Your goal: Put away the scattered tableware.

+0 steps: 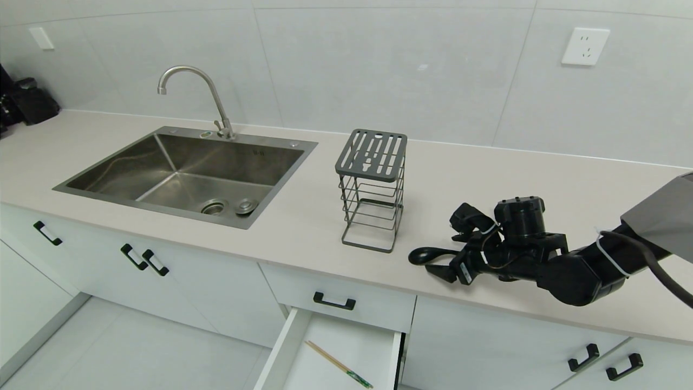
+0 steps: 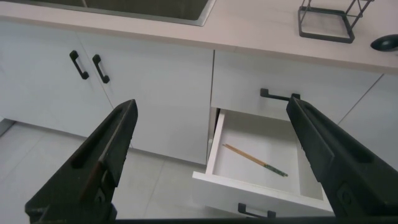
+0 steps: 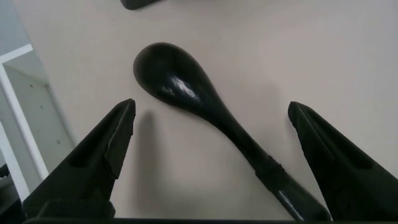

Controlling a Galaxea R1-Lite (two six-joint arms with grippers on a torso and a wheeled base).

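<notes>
- Right wrist view showed the right pincer (image 3: pixel 208 124) low over the pale surface (image 1: pixel 487 173), its fingers spread wide apart, one on each side of a black spoon (image 3: pixel 186 87).
- The spoon lay flat on the surface, its bowl end toward a wire rack (image 1: pixel 372 189) that stood upright nearby.
- The left pincer (image 2: pixel 208 124) was spread apart too, holding nothing, out in front of the white cabinets.
- Beyond it, an open drawer (image 2: pixel 214 149) held chopsticks (image 2: pixel 255 160) lying diagonally.
- A steel sink (image 1: pixel 227 162) sat farther along the surface, left of the rack.
</notes>
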